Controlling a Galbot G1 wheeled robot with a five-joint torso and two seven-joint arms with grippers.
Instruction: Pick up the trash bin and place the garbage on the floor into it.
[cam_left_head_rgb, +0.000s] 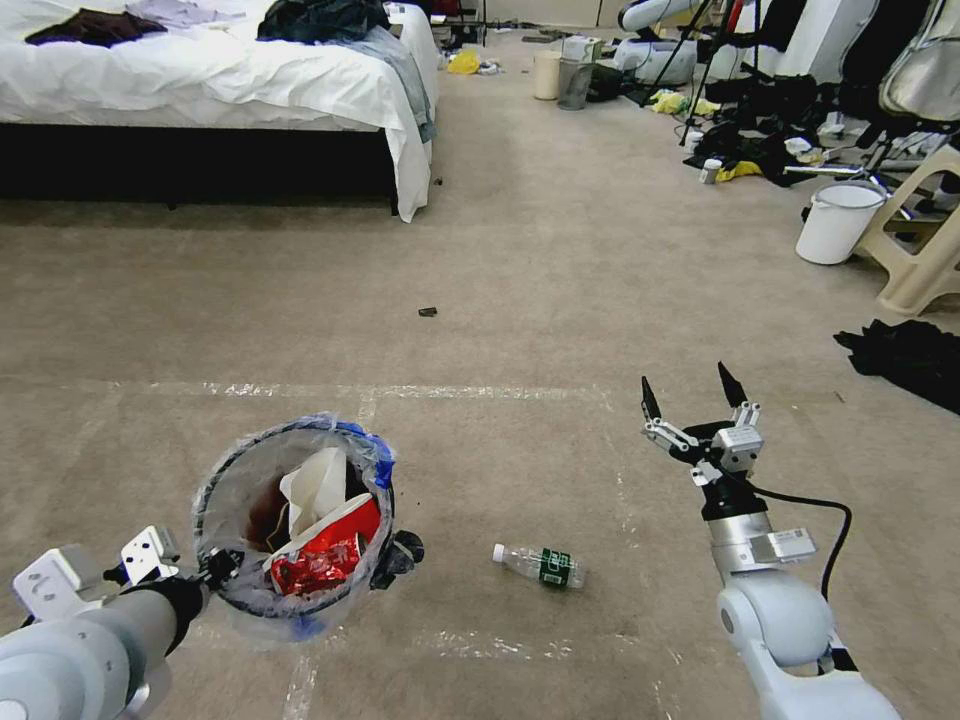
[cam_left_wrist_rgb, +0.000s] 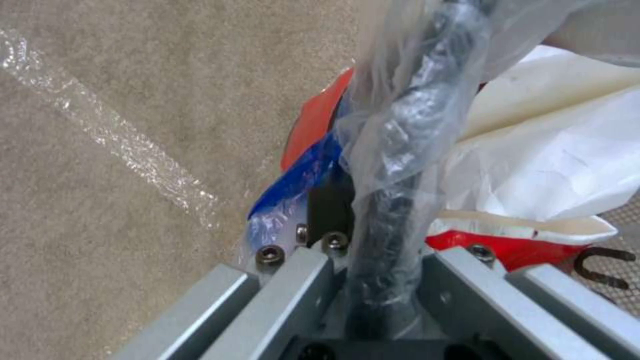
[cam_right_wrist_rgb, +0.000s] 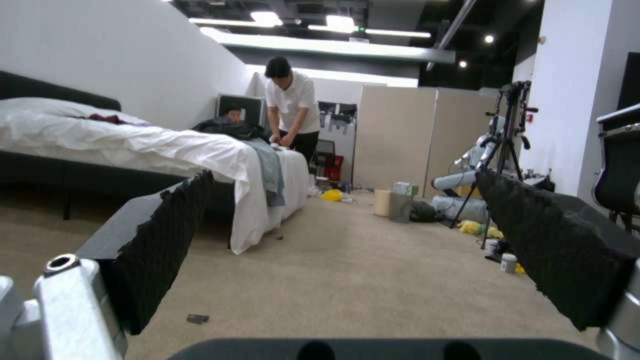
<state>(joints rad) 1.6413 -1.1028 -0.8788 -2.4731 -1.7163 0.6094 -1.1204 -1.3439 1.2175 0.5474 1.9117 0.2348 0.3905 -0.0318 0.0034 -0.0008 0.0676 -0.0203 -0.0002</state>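
Bottle on carpet — beside bin

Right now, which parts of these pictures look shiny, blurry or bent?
Head view: the tape lines on the carpet glint, and the bed bows near the frame's edge. Left wrist view: the trash bin rim is blurred and its plastic liner glares. Right wrist view: ceiling lights flare and near fingers look soft.
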